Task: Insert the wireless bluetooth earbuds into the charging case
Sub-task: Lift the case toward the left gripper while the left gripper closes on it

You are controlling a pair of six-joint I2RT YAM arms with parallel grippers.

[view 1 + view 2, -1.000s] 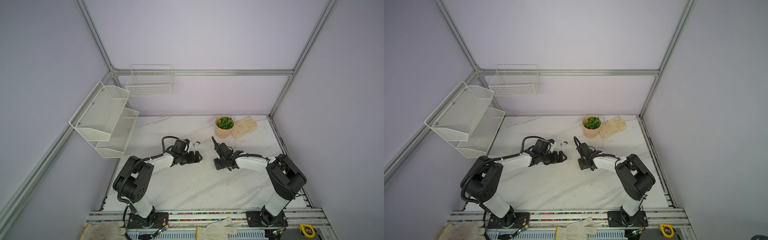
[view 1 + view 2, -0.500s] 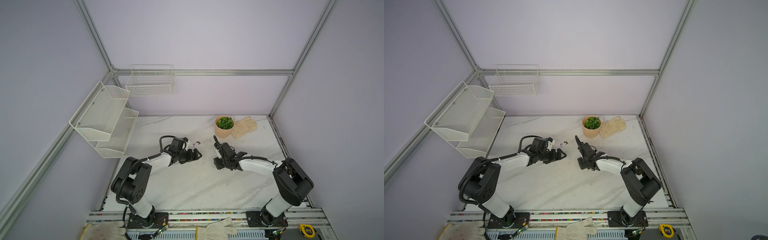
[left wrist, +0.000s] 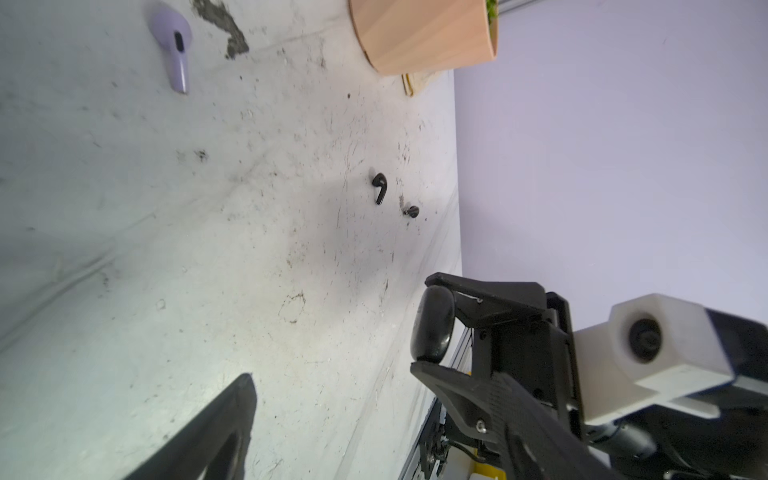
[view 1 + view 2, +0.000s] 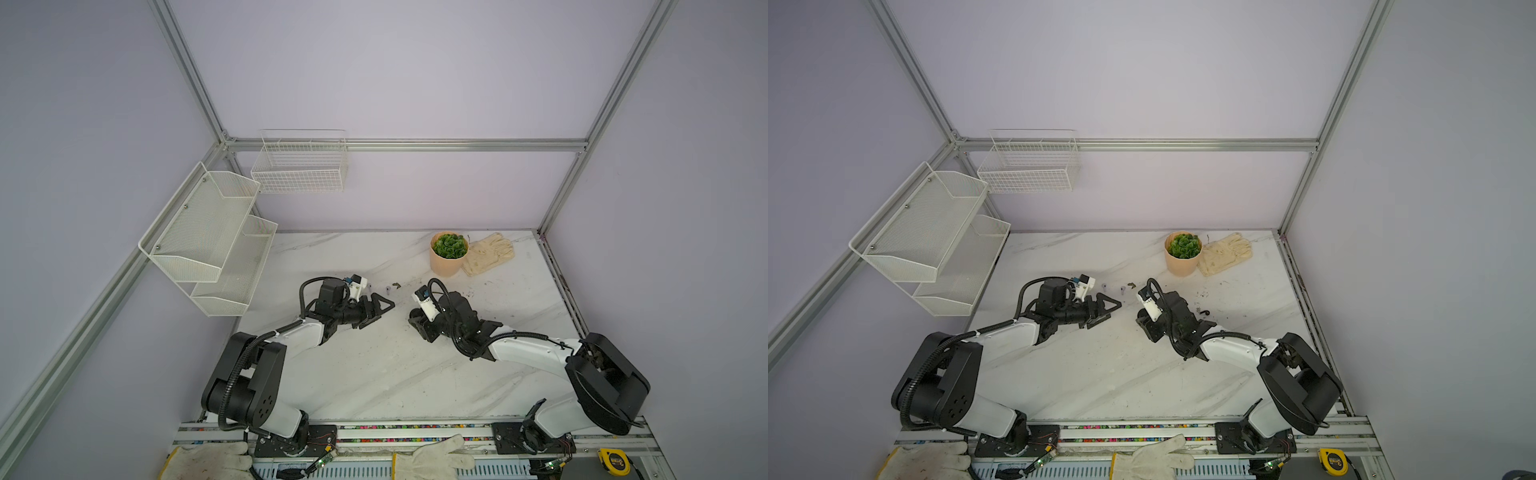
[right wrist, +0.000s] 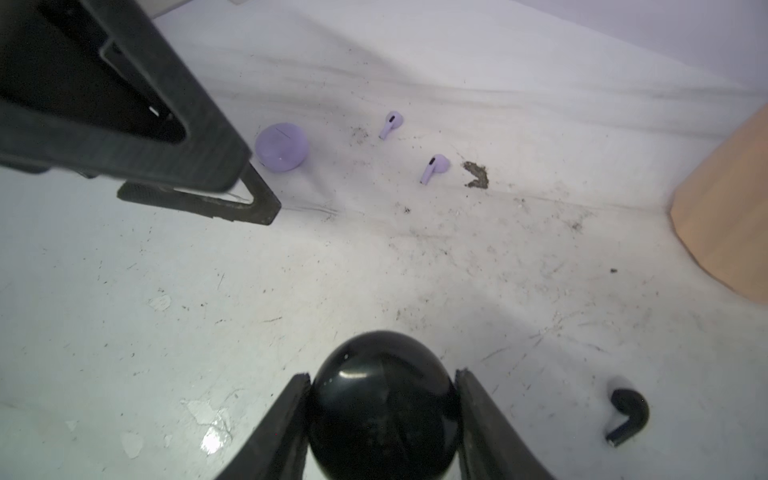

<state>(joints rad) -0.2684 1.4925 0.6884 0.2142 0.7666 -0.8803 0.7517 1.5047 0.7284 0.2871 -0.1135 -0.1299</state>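
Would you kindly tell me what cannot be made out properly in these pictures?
- Black case, clamped in the right tool: partly hidden under that arm in both top views; cut by the edge in the right wrist view.
- Lilac case: unseen in both top views, apparently behind the left wrist camera.
- Black earbuds: too small in the left wrist view for detail.

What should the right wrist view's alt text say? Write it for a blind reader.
The right gripper clamps a glossy round black case over a scuffed white table. Beyond it lie a lilac case, two lilac earbuds and one black earbud.
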